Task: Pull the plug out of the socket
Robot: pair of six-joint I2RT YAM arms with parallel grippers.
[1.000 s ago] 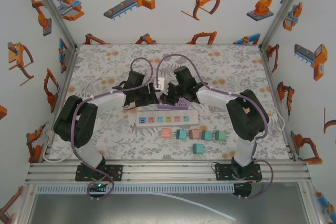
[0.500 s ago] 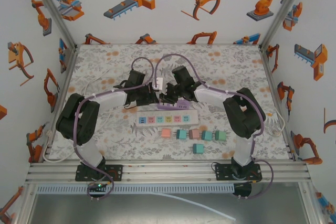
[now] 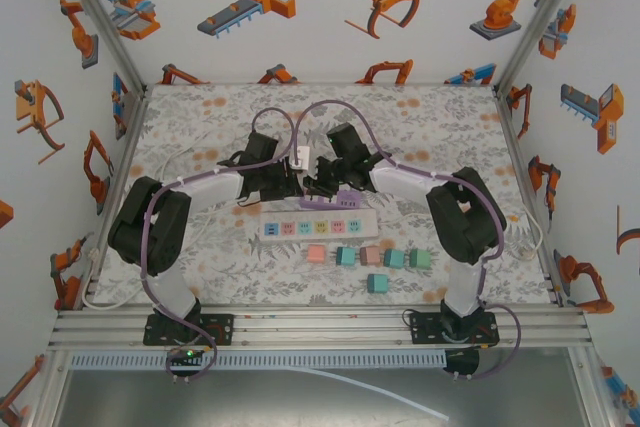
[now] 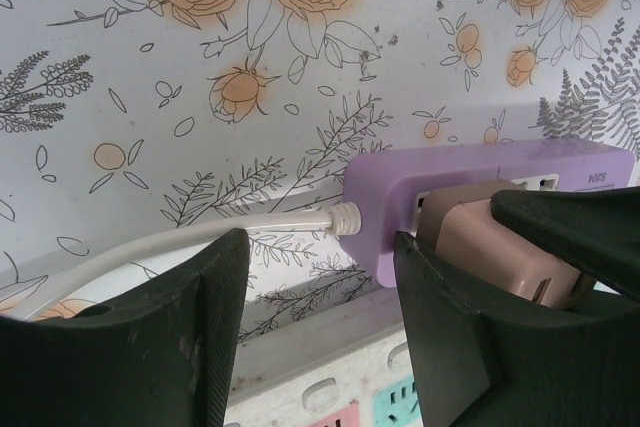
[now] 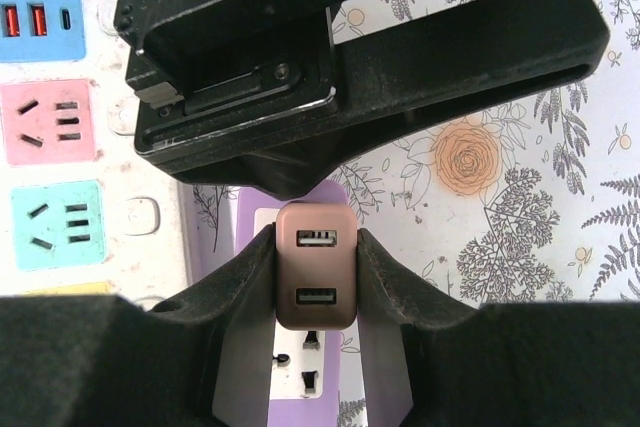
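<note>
The plug (image 5: 314,257) is a pink-brown block with two USB ports, seated in the purple socket strip (image 5: 248,219). My right gripper (image 5: 314,292) is shut on the plug, one pad pressed to each side. In the left wrist view the plug (image 4: 480,247) stands on the purple strip (image 4: 380,182) with a black finger over it. My left gripper (image 4: 322,277) is open at the strip's cable end, with the white cable (image 4: 200,232) running between its fingers. Both grippers meet over the purple strip (image 3: 348,199) at mid-table in the top view.
A white power strip (image 3: 320,226) with coloured sockets lies just in front of the purple one. Several small coloured blocks (image 3: 345,256) sit nearer the arm bases. White cables trail along the left and right edges of the flowered mat.
My right gripper's fingers have closed onto the plug. Both wrists shifted slightly; the left gripper narrowed a little, then held still.
</note>
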